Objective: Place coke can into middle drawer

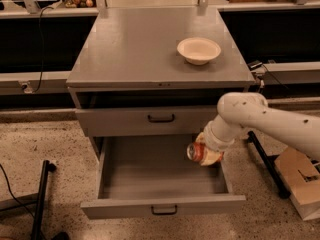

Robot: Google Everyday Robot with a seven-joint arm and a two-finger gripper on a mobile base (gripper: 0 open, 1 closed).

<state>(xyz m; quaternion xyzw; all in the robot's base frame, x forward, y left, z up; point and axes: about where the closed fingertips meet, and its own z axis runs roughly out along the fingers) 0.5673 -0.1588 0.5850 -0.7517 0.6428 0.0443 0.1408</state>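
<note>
The coke can (pixel 197 152), red-orange and white with a silver end facing left, lies sideways in my gripper (pixel 206 154), which is shut on it. The gripper hangs from the white arm (pixel 265 121) coming in from the right. It holds the can just above the right side of the open middle drawer (pixel 162 176), a wide grey tray with a bare floor and a small black handle (pixel 164 210) on its front. The can is not touching the drawer floor.
A cream-white bowl (pixel 198 50) sits on the grey cabinet top (pixel 145 49). A shut drawer front with a black handle (pixel 161 118) is above the open drawer. A cardboard box (pixel 300 181) and black stand legs (pixel 40 199) are on the floor.
</note>
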